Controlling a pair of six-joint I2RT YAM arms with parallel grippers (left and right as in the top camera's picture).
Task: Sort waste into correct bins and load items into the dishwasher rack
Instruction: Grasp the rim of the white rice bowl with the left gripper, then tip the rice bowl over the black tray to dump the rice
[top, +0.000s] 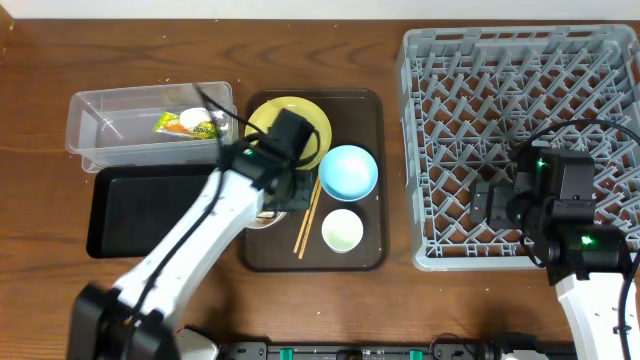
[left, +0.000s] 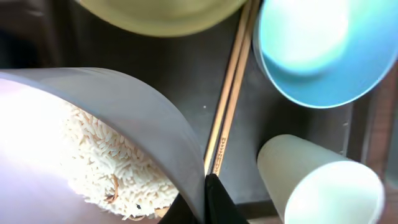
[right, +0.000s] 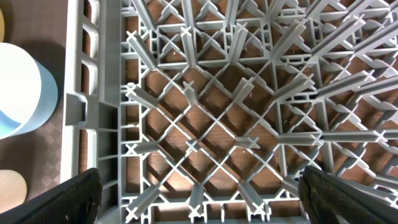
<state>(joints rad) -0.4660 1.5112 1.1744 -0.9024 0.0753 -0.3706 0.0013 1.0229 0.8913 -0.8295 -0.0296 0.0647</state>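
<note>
My left gripper (left: 205, 200) is shut on the rim of the white bowl (left: 134, 118), which holds white rice (left: 112, 168). In the overhead view the arm hides most of that bowl (top: 268, 214). Around it on the brown tray lie the yellow plate (top: 300, 118), the light blue bowl (top: 348, 170), the pale cup (top: 342, 230) and the chopsticks (top: 307, 215). The wrapper (top: 188, 124) lies in the clear tub (top: 100, 125). The black tray (top: 140, 210) is in front of the tub. My right gripper (right: 199, 199) is open and empty over the front left part of the grey rack (top: 520, 100).
The brown serving tray (top: 370, 255) sits between the bins and the rack. The left arm stretches across the black tray's right end. The left wrist view shows the chopsticks (left: 230, 93), the blue bowl (left: 317, 56) and the cup (left: 317, 180) close beside the held bowl.
</note>
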